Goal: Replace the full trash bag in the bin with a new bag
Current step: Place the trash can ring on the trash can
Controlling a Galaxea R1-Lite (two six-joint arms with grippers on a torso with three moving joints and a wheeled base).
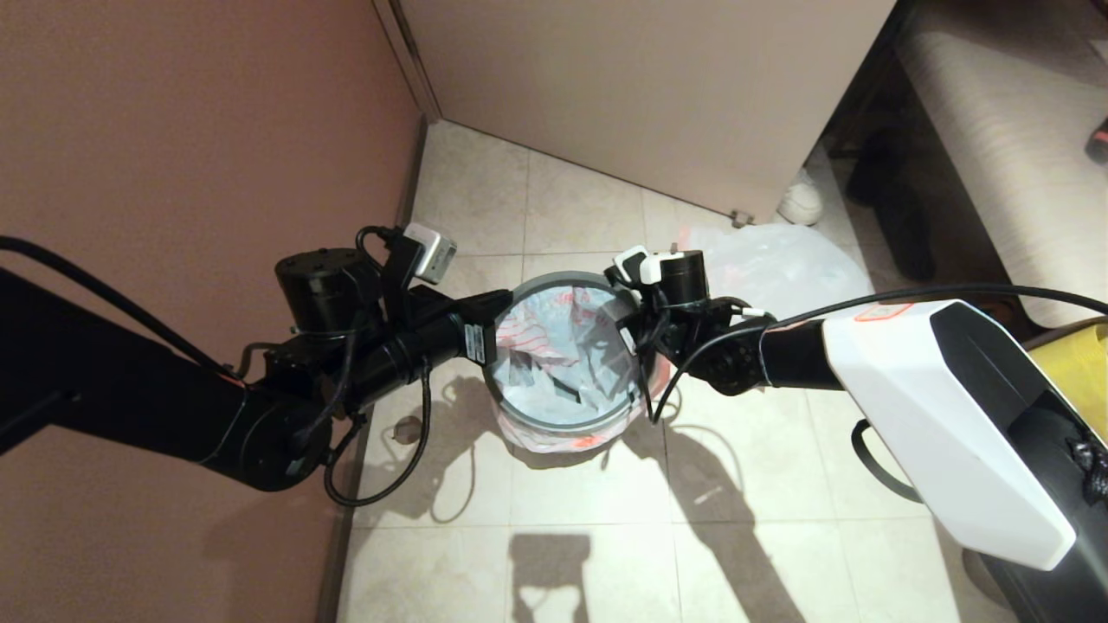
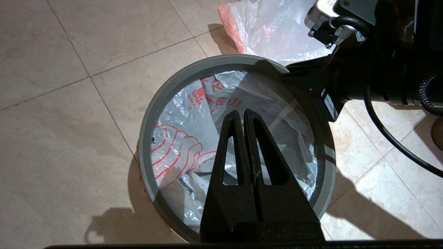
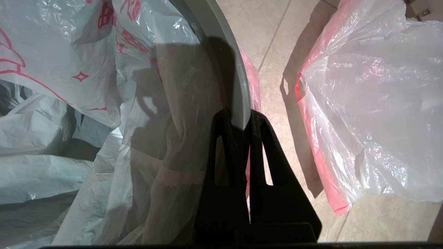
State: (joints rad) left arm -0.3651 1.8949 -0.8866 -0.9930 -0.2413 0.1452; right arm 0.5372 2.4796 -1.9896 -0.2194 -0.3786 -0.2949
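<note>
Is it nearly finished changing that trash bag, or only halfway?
Nearly finished. The full trash bag already lies on the floor beside the bin. The new bag lines the bin under the grey hoop. The right gripper is shut on the hoop; the left gripper is shut above the bag. Only letting go looks left.

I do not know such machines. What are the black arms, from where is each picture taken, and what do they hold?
It is a robot with two arms. One picture looks down from its head; the others come from cameras on each wrist. On the tiled floor stands a bin lined with a printed new bag, with a grey hoop on top. The right claw is shut on the hoop. The left claw is shut, empty, over the bin. The full trash bag lies behind.
</note>
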